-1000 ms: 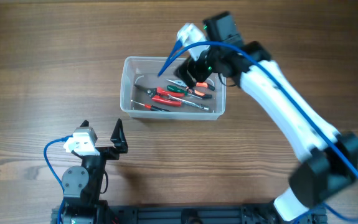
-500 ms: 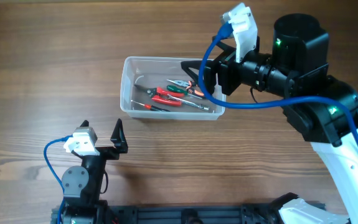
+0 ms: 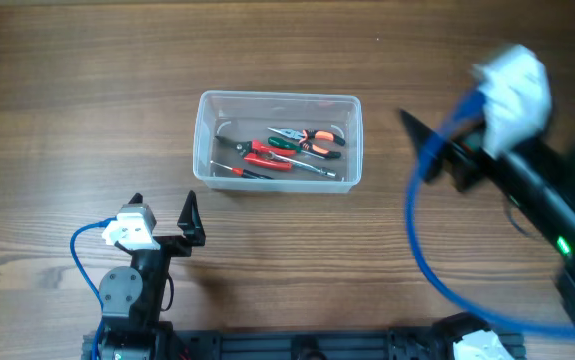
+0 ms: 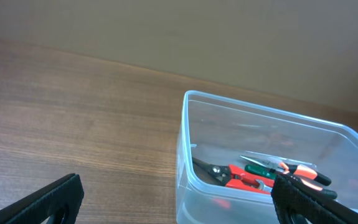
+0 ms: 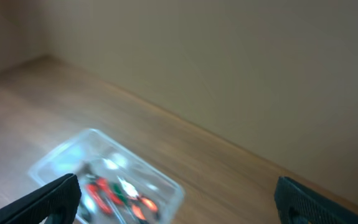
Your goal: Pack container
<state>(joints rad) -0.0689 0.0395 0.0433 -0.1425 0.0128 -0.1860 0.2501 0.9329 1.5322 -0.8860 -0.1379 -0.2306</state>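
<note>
The clear plastic container (image 3: 204, 140) stands on the wooden table and holds several hand tools (image 3: 282, 148) with red, green and orange handles. It also shows in the left wrist view (image 4: 185, 155) and, blurred, in the right wrist view (image 5: 54, 163). My left gripper (image 3: 163, 215) is open and empty, in front of the container's near left corner. My right gripper (image 3: 432, 150) is blurred by motion, raised well to the right of the container, open and empty.
The wooden table (image 3: 67, 120) extends around the container. The left arm base (image 3: 127, 295) sits at the front edge. The right arm with its blue cable (image 3: 422, 240) fills the right side. A beige wall (image 5: 228, 62) lies beyond the table.
My right gripper has withdrawn from above the container's right end and swung away to the right and up. The left arm has not moved.
</note>
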